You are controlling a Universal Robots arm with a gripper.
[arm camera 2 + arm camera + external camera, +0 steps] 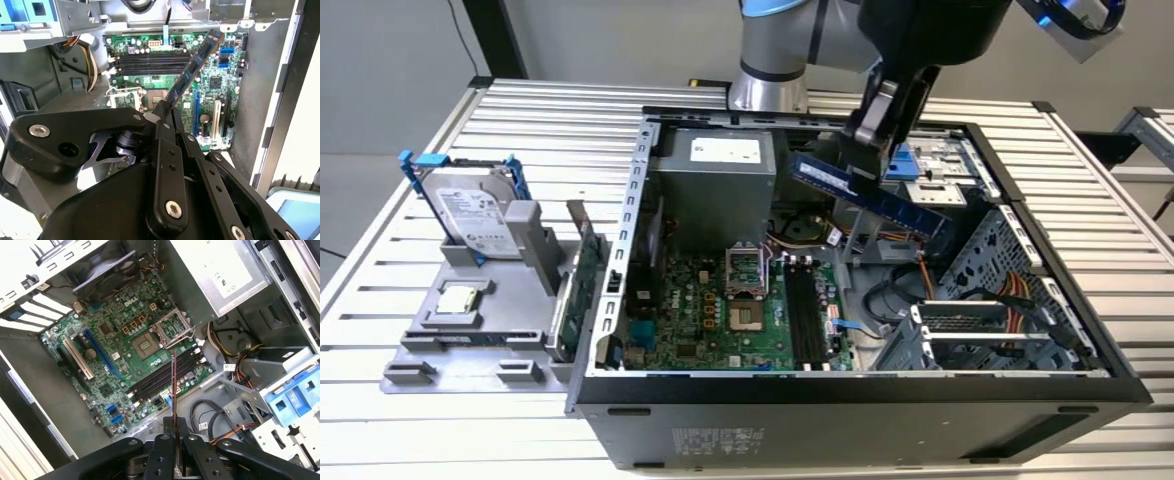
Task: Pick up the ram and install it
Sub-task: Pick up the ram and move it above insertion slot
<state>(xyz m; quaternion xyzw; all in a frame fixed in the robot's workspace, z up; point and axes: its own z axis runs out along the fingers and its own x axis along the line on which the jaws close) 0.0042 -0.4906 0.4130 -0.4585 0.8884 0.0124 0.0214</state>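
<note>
The ram [867, 195] is a long blue stick held tilted in the air over the open computer case [854, 385]. My gripper [874, 135] is shut on its upper edge. In the second wrist view the ram [194, 67] juts out from between the black fingers [162, 130] toward the motherboard [210, 95]. In the first wrist view the ram [173, 385] shows edge-on as a thin line above the black memory slots [160, 377]. Those memory slots [803, 315] lie below and toward the exterior view's left of the stick, apart from it.
The grey power supply [714, 180] and the blue drive bay [921, 165] stand close to the ram. On the exterior view's left a grey fixture [467, 320] holds a hard drive [467, 215], a processor [460, 300] and a green card [584, 265]. Cables [235, 360] run beside the slots.
</note>
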